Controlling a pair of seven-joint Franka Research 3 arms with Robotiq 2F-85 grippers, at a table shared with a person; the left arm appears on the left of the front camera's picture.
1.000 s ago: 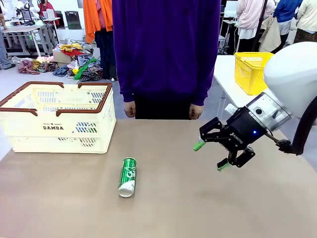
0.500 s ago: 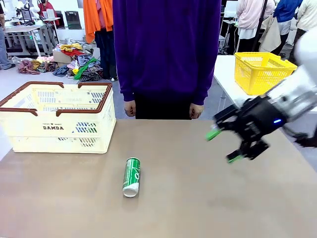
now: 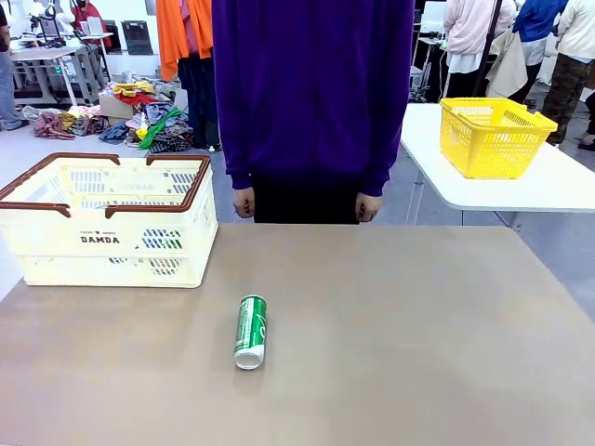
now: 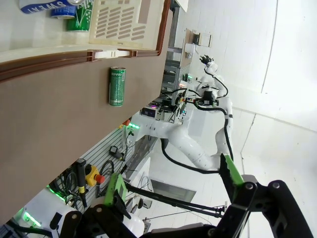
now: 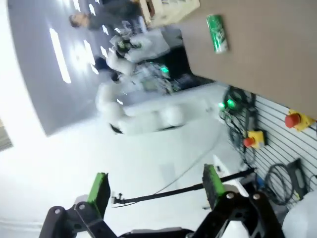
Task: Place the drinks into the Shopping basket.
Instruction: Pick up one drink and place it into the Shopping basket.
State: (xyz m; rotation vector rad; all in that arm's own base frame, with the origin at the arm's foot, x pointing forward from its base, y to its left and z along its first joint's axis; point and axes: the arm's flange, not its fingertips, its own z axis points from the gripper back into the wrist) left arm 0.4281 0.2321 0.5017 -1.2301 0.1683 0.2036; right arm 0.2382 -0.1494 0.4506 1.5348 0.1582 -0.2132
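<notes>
- Lying loose on the table (image 3: pixel 390 353), the green can (image 3: pixel 250 331) could roll if nudged.
- Both grippers' fingers (image 4: pixel 117 187) spread wide, gripping nothing; Shopping basket (image 3: pixel 107 219) waits.

Green can (image 3: pixel 250 331): metal, glossy painted body w/ white lettering, bare silver end, slight sheen. Counter (image 3: pixel 390 344): smooth matt brown-grey top, no grain, faint soft reflections only. Shopping basket (image 3: pixel 107 220): cream plastic, slotted walls, semi-matt; rim & handles reddish-brown plastic, a bit shinier. Cans inside basket (image 4: pixel 69 7), seen from left wrist: blue & green, glossy metal. Yellow basket (image 3: pixel 490 137): bright plastic, mesh-like walls, on a smooth white tabletop. Person's top (image 3: pixel 311 88): purple cloth, matt, soft knit look. Left tool (image 4: pixel 173 186): black matt plastic/metal links, green rubbery-looking pads. Right tool (image 5: pixel 156 191): same finish, sharp.
</notes>
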